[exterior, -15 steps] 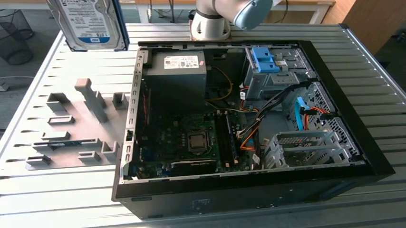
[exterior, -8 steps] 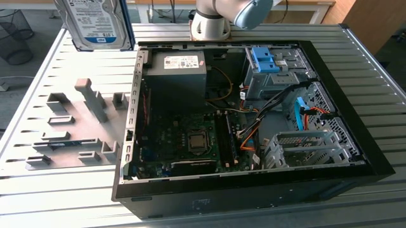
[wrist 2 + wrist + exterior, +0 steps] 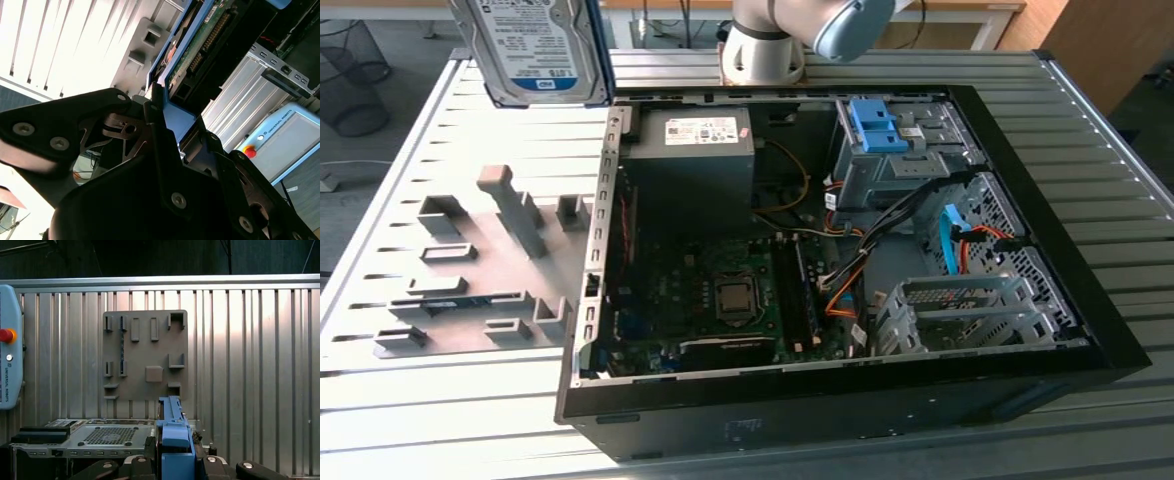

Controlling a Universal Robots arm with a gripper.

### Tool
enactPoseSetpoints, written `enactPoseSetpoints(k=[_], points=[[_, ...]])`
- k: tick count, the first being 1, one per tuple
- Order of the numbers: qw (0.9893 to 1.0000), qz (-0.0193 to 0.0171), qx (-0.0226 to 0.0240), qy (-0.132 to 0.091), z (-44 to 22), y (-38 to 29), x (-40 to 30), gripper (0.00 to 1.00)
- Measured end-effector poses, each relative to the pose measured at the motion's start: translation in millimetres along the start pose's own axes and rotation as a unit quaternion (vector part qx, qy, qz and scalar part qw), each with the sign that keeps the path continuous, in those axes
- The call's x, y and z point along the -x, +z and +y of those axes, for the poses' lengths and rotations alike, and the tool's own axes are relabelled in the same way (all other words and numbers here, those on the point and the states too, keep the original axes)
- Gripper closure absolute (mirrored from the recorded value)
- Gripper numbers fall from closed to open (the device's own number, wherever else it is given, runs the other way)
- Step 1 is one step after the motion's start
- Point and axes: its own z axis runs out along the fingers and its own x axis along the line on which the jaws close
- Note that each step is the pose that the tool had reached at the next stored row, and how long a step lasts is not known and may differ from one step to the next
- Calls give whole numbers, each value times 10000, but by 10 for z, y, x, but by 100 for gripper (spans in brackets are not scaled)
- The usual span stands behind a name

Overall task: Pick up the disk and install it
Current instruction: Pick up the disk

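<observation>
**A:** Pincer (image 3: 172, 117) first: wide or narrow?

**B:** Narrow, clamped on the blue handle (image 3: 181, 119) of the disk (image 3: 540, 50). In the second wrist view its black fingers (image 3: 160, 137) press the handle from both sides, and the drive's green circuit board (image 3: 200, 50) runs away from them.

**A:** Where is the disk?

**B:** In the air at the exterior view's upper left, on edge with its label facing that camera. It hangs over the far corner of the slatted table (image 3: 454, 400) and touches nothing below.

**A:** And the arm?

**B:** Its base joints (image 3: 781, 35) stand behind the computer case (image 3: 854, 405). The first wrist view looks flat down past the blue handle onto the grey fixture plate (image 3: 145, 355), so the wrist points at the table.

**A:** What's in the case?

**B:** It lies open on its side. It holds a grey power supply (image 3: 687, 150) at the back and a motherboard (image 3: 734, 295) below it. At the exterior view's right, a blue bracket (image 3: 878, 125) sits in the upper drive cage (image 3: 894, 175). A perforated metal cage (image 3: 961, 315) sits nearer the front.

**A:** Anything else?

**B:** A teach pendant (image 3: 7, 355) lies at the table's edge.
</observation>
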Motion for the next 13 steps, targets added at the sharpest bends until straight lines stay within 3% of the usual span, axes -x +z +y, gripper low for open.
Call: enactPoseSetpoints(k=[6,13], points=[[10000,0,0,0,-106,0,2,64],[10000,0,0,0,-300,1,6,64]])
